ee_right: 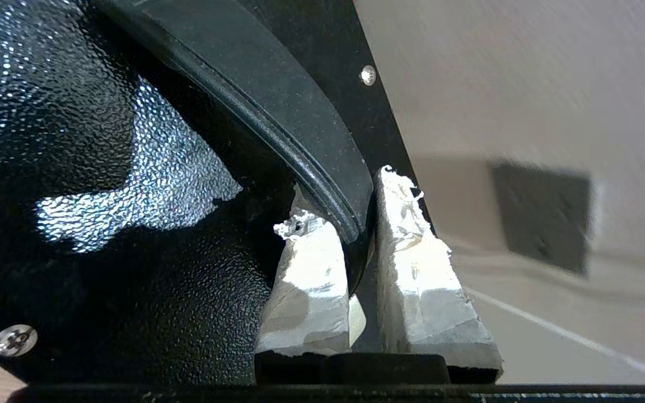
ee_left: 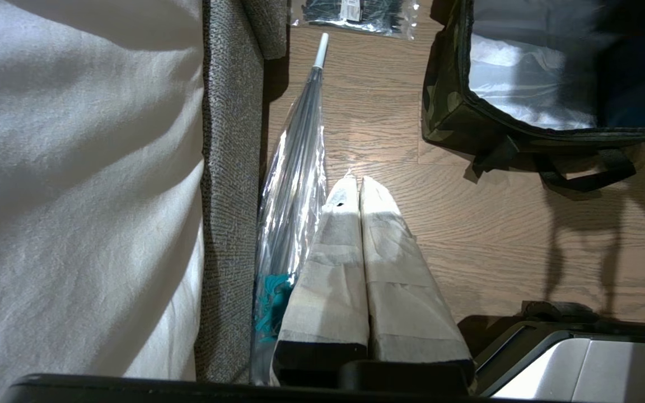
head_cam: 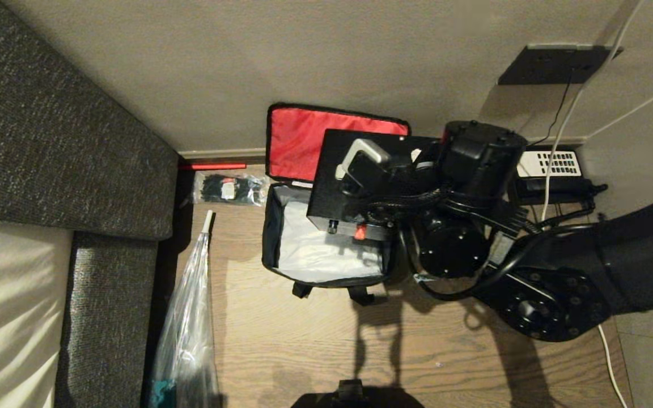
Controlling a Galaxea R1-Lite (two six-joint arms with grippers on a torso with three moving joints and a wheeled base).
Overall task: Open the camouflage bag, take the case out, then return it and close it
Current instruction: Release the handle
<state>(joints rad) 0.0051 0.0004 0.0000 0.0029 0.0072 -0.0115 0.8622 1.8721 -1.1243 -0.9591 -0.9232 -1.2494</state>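
Case (head_cam: 355, 187) was in your grip, operator: your right gripper (ee_right: 356, 224) was clamped on its black strap handle (ee_right: 277, 112), one taped fingertip (ee_right: 308, 268) on each side of the strap. That black box hung tilted off those fingers, lifted clear above the open mouth of the camouflage bag (head_cam: 326, 249), with its pebbled black face filling the right wrist view right against the fingers. In the head view the handle's silver-white end (head_cam: 360, 154) stood up on top of the box, on the side away from your wrist, and a small red dot (head_cam: 360, 231) showed on its lower edge.

Below the held box sat the bag on the wooden floor (head_cam: 304, 340), pale lining showing inside, and its red-lined lid (head_cam: 304, 141) was flung back and leaning up against the wall (head_cam: 247, 68) beyond your gripper. Further out past the bag lay a clear packet of black cable ties (head_cam: 229, 190), and a clear folded umbrella (head_cam: 190, 317) ran along the grey sofa (head_cam: 49, 141). On your arm's own side, close to the wall, was a black unit (head_cam: 553, 170) with cables and a white slotted panel.

Your left gripper (ee_left: 360, 184) was parked well away from the box, its taped fingers pressed together, holding nothing, with the umbrella below it.
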